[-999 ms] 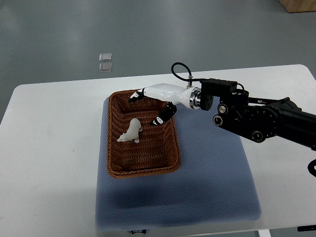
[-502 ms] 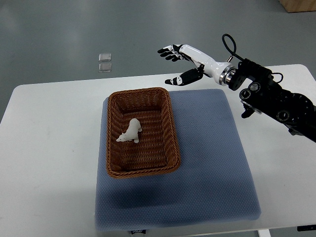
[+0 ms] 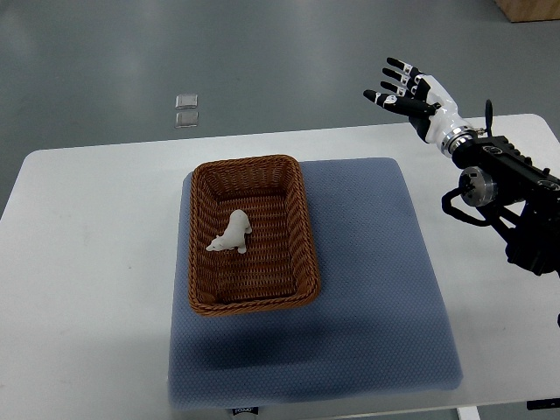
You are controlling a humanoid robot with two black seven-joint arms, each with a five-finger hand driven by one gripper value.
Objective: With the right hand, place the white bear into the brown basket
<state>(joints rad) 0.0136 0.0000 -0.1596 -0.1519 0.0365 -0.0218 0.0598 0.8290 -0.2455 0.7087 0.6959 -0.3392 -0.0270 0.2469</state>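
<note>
The white bear lies inside the brown wicker basket, near its middle, free of any hand. My right hand is raised far to the upper right, beyond the table's back edge, with its fingers spread and nothing in them. Its black arm comes in from the right edge. The left arm does not show.
The basket stands on the left part of a blue-grey mat on the white table. Two small clear squares lie on the grey floor behind the table. A brown box corner shows at the top right.
My right hand has pulled back from above the basket's far end, up and to the right, away from the basket. The bear stays where it lay.
</note>
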